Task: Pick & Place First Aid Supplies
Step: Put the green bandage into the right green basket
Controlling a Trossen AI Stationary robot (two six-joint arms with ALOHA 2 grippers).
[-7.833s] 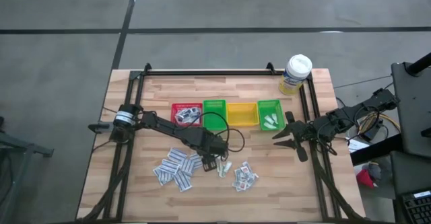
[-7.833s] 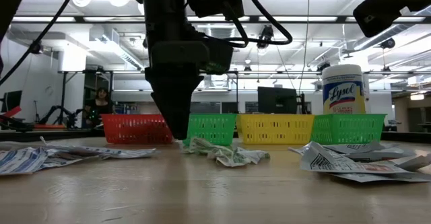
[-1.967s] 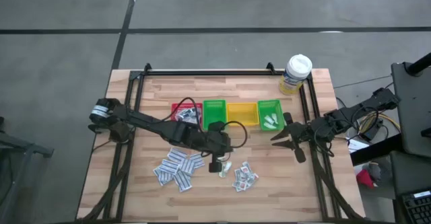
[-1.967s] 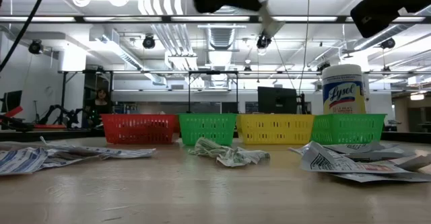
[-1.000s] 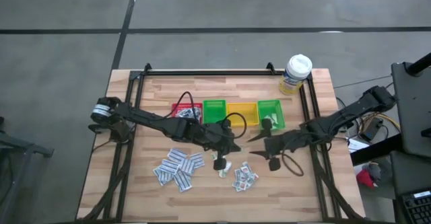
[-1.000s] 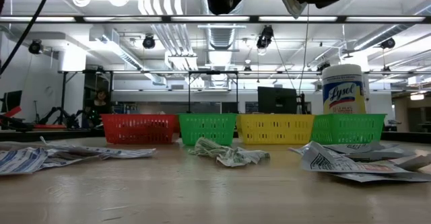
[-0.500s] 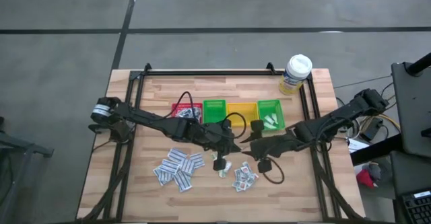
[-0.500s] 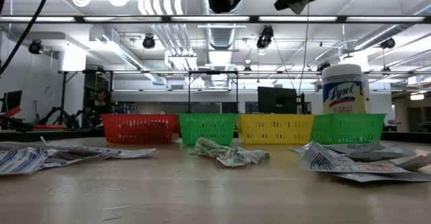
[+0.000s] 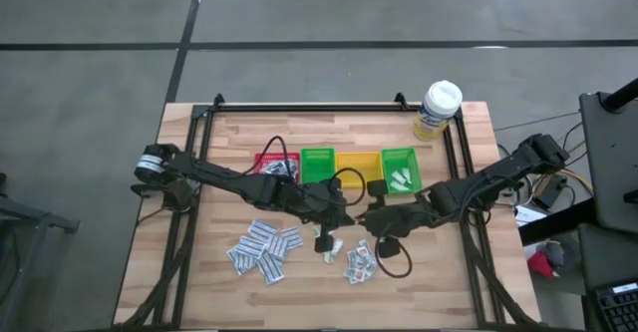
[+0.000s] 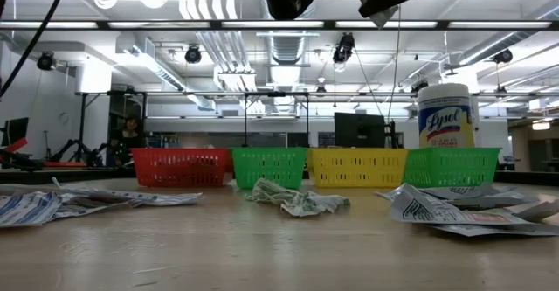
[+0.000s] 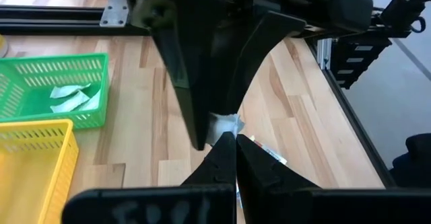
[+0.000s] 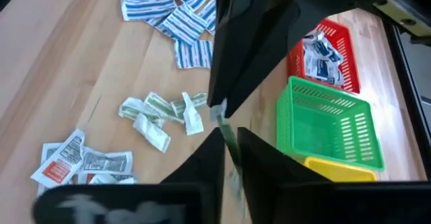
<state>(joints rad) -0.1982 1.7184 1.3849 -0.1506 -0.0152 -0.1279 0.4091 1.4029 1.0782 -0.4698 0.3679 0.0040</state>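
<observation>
Only readable text: "Lysol" in white script on the dark blue part of the label of the white-capped bottle [image 10: 446, 116], low view, standing behind the rightmost green bin [image 10: 451, 167]. Packets [image 10: 428, 208] on the table carry dark print, too small to read. Packets with red and black print [image 12: 81, 162] in the right wrist view likewise illegible. No other legible signs or numbers.

High view looked straight down on the whole table [image 9: 209, 272], both arms in frame. Low view sat at tabletop level, facing across to the four bins; red bin [image 10: 175, 167] leftmost. Each wrist view looked down close over the boards. High, low and right wrist views shared the green-printed packets [image 12: 161, 116].
</observation>
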